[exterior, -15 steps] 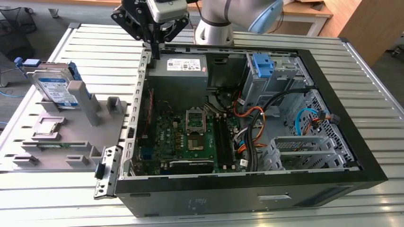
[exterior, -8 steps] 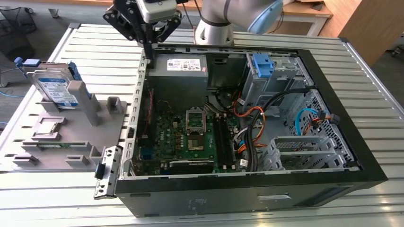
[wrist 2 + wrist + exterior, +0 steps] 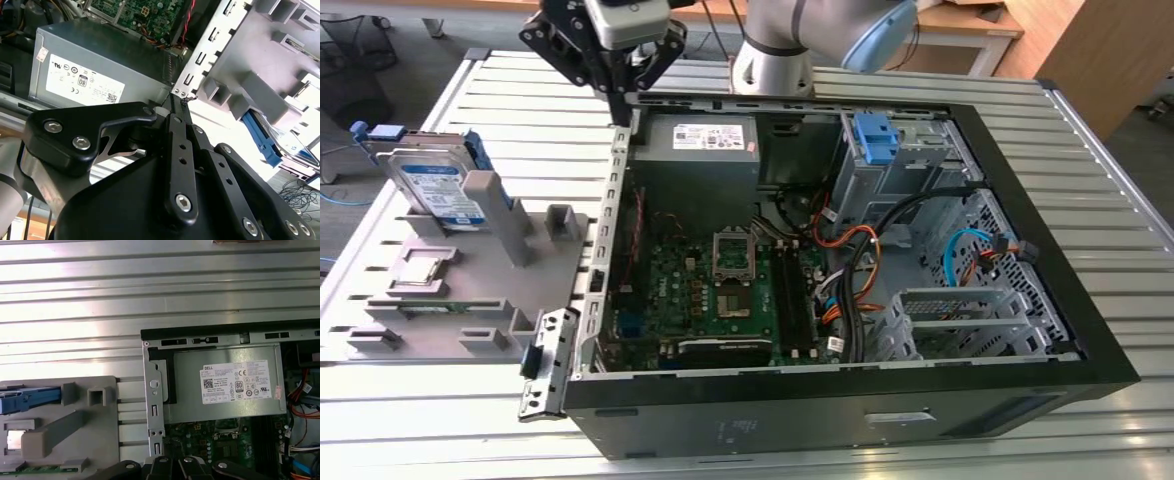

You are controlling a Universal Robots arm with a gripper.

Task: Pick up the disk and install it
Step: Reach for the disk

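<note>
Gripper (image 3: 176, 100) looks closed, nothing in it, hovering over the case (image 3: 1107, 370) corner by the PSU (image 3: 698, 135). Disk (image 3: 438, 190) stands on edge in the grey holder (image 3: 480, 290) on the desk (image 3: 1067, 130), at the exterior view's left, well apart from gripper. Prob. stiff, fairly heavy, smooth metal, shock-sensitive (blue bracket (image 3: 260, 137) likely flexes). Best hold, I'd say: across the flat faces at the exposed top edge, w/ firm squeeze.
</note>
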